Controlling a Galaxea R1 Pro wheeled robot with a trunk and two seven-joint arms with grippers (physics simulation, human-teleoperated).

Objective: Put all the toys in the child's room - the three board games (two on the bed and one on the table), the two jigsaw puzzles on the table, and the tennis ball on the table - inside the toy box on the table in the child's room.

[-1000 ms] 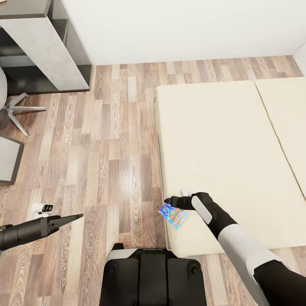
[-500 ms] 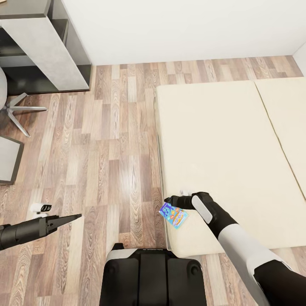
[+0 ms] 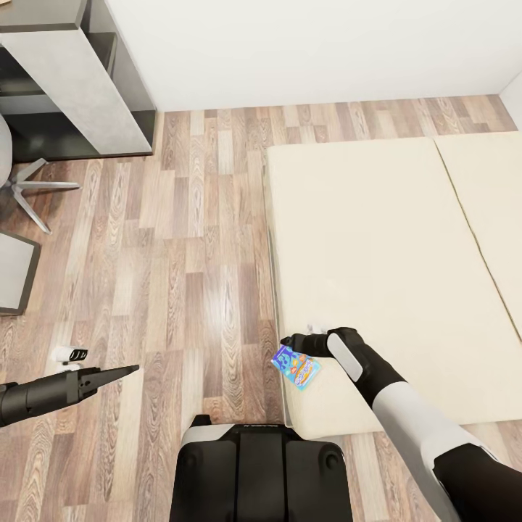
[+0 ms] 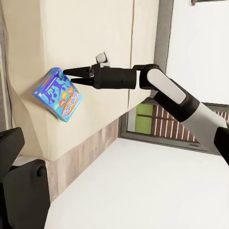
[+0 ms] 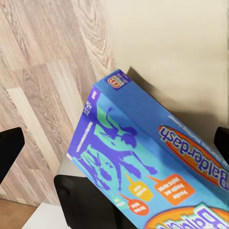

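Beige bed (image 3: 377,239), blue board game (image 3: 296,367) at corner

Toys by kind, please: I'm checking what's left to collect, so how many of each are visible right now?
Board games: 1, the blue box at the bed edge by the right end effector
Jigsaw puzzles: 0
Tennis balls: 0
Total: 1
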